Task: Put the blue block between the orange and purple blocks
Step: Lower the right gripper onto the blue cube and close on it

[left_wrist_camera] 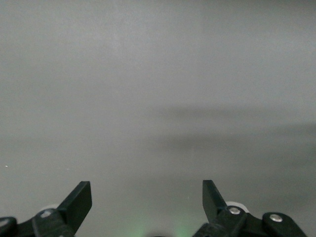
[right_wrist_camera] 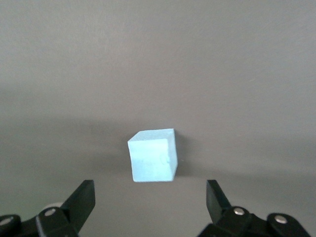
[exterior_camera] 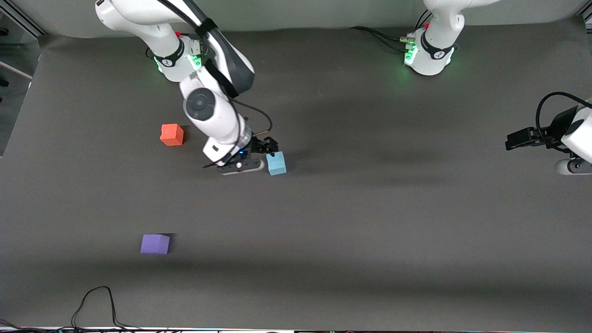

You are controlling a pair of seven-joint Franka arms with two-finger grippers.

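1. The table, covered in dark grey matting, fills almost the whole front view. A black cable loops onto it at the lower left of the frame.
2. The right arm enters from the upper left of the front view and reaches down toward the frame's centre. The left arm has its base at the upper right; it waits, its wrist cut off by the frame's right edge.
3. The right gripper is well above the table, over the blue block. The right wrist view shows its fingers spread wide, holding nothing and touching nothing, the blue block lying free of them.
4. The left gripper is at the right edge of the front view, over bare table. Its fingers are spread wide and empty.
5. The blue block rests on the table just left of the frame's centre.
6. The orange block sits in the left part of the frame, above the purple one.
7. The purple block sits in the lower left; the blue block is well apart from both.
8. No containers are visible.
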